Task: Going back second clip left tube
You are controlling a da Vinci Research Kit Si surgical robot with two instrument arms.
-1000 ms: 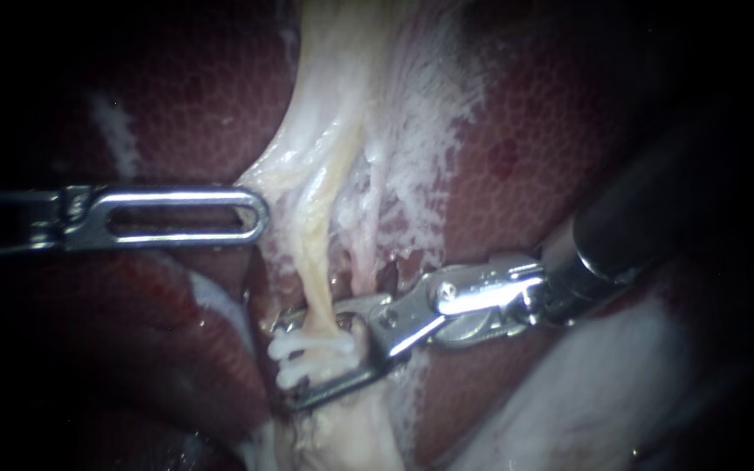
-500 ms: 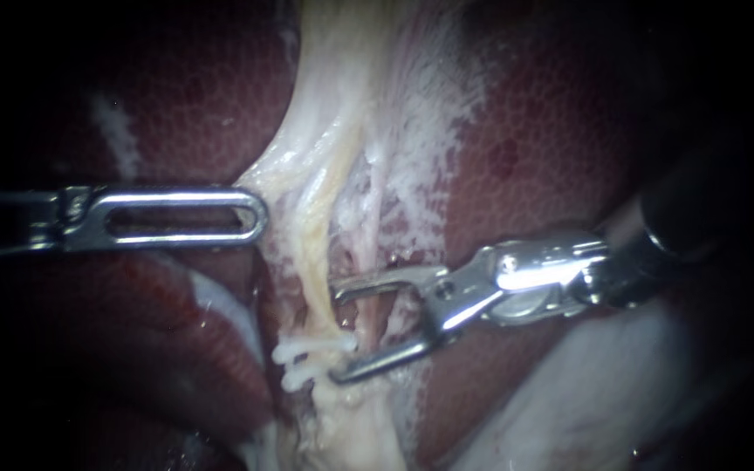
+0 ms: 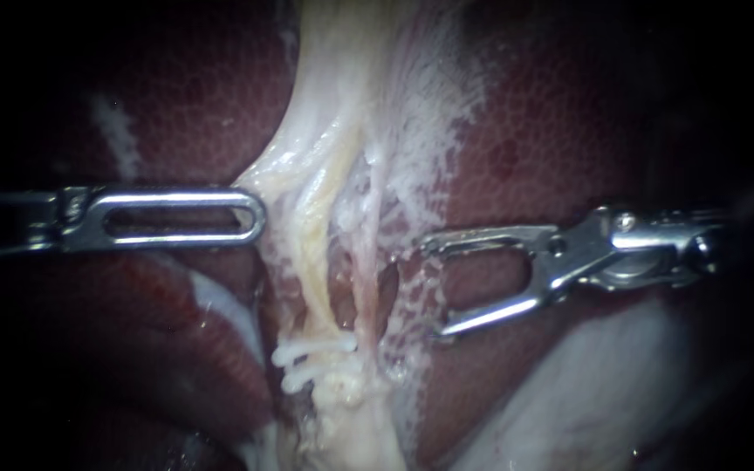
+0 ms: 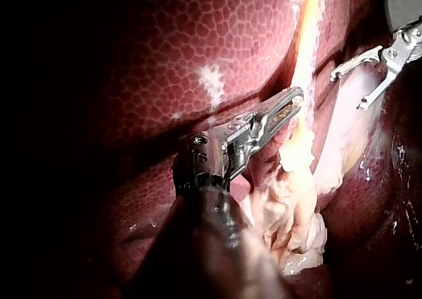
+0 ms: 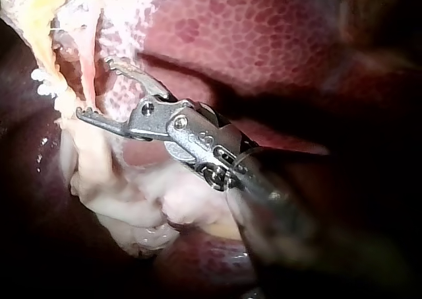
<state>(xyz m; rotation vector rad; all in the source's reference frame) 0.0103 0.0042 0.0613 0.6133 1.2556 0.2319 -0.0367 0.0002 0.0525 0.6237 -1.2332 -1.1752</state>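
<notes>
Two clips [image 3: 307, 362] sit on the left tube [image 3: 310, 257]; right instrument [image 3: 434, 288] jaws gape near it, left instrument [image 3: 257, 216] jaws together.

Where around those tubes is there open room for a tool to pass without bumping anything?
Free: the strip between the right tube and the open, empty right instrument, and the broad liver above both instruments. Crowded: low on the left tube, where two white clips sit close beside the right tube, and where the left instrument meets the tissue.
</notes>
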